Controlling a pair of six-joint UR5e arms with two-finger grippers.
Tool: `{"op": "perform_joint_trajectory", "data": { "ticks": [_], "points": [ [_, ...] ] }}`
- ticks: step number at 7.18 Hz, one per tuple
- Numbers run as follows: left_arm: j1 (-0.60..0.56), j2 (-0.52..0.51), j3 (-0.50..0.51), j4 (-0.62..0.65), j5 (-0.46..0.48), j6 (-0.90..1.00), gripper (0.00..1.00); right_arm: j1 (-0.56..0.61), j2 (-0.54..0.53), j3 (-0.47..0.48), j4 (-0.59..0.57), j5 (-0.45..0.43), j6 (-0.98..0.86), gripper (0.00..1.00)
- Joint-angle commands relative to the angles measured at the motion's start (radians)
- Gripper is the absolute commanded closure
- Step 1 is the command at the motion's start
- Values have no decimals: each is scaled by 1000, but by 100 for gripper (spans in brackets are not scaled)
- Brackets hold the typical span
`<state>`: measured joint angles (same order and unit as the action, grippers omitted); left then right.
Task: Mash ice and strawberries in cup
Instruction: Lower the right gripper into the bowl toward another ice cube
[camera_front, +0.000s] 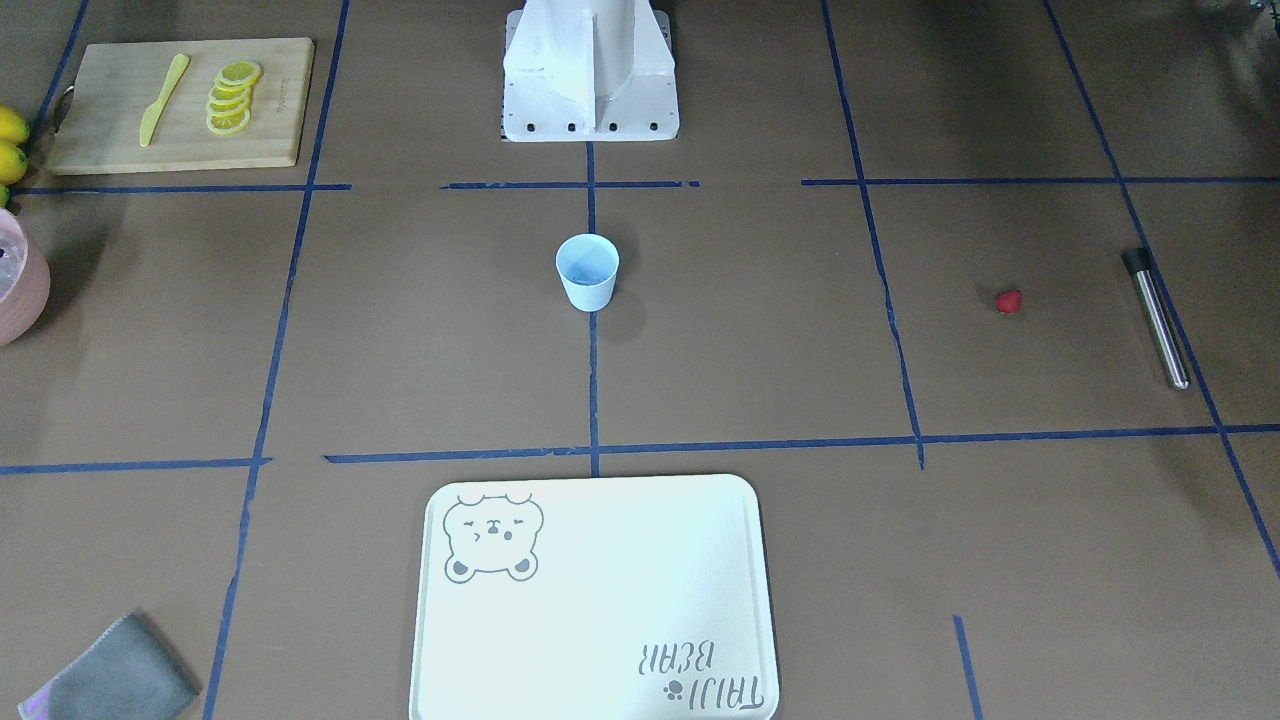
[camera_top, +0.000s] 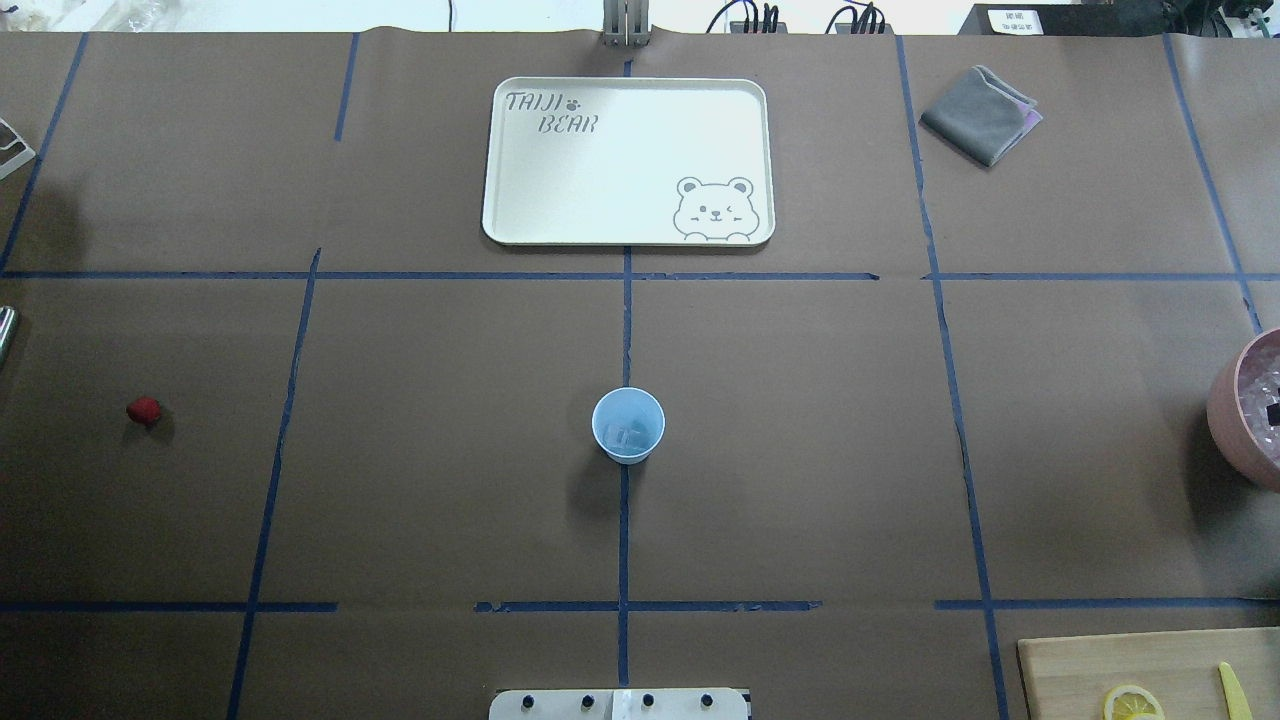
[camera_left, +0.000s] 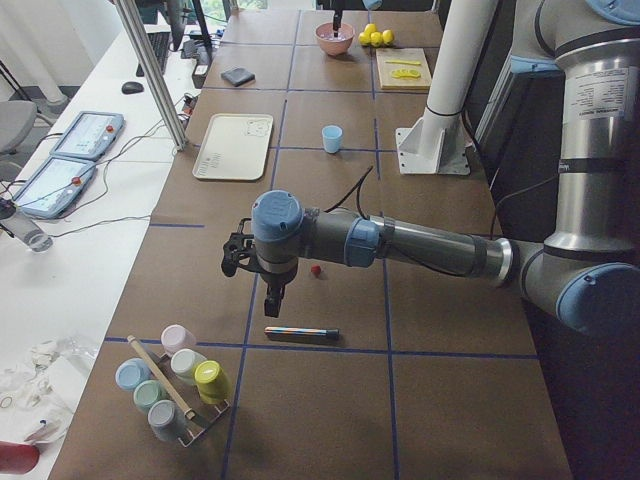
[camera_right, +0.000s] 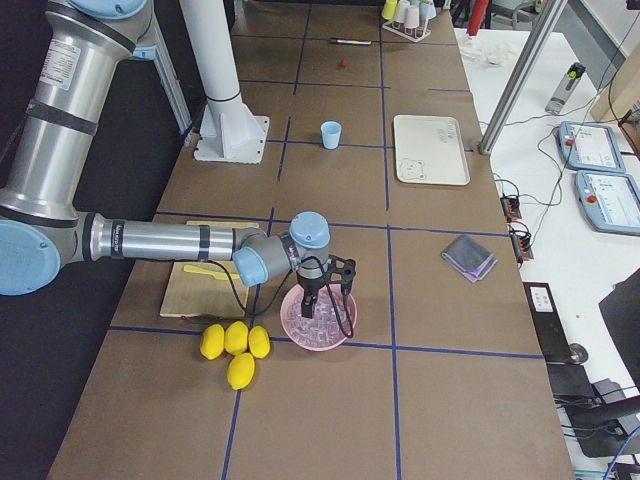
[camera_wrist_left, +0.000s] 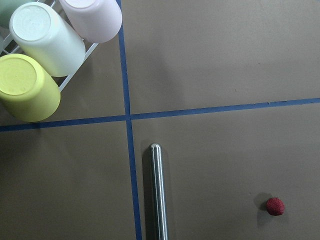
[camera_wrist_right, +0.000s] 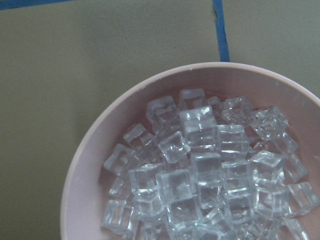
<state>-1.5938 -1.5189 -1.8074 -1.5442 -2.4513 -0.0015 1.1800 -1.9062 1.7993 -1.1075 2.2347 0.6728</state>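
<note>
Tray (camera_front: 600, 610), cup (camera_front: 587, 272) upright, strawberry (camera_front: 1009, 301) well apart

We are in a robotics lab. The table (camera_left: 330, 200) is papered brown and gridded with blue tape (camera_top: 625, 330), a white robot pedestal (camera_left: 432, 150) is bolted onto it, and teach pendants (camera_left: 85, 135) lie on the white bench (camera_left: 90, 270) alongside it.

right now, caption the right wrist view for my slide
Pink bowl heaped with clear ice cubes, seen from directly above on the table.
</note>
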Motion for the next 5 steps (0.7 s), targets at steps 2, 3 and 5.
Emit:
{"op": "perform_joint_trajectory", "data": {
  "ticks": [2,3,5],
  "points": [
    [0,-1,0,-1,0,0,0,0,-4,-21,0,-1,-1,5],
    [0,-1,0,-1,0,0,0,0,-4,-26,0,-1,-2,12],
    [0,-1,-1,-1,0,0,0,0,-7,-29,5,-1,-7,23]
  ]
}}
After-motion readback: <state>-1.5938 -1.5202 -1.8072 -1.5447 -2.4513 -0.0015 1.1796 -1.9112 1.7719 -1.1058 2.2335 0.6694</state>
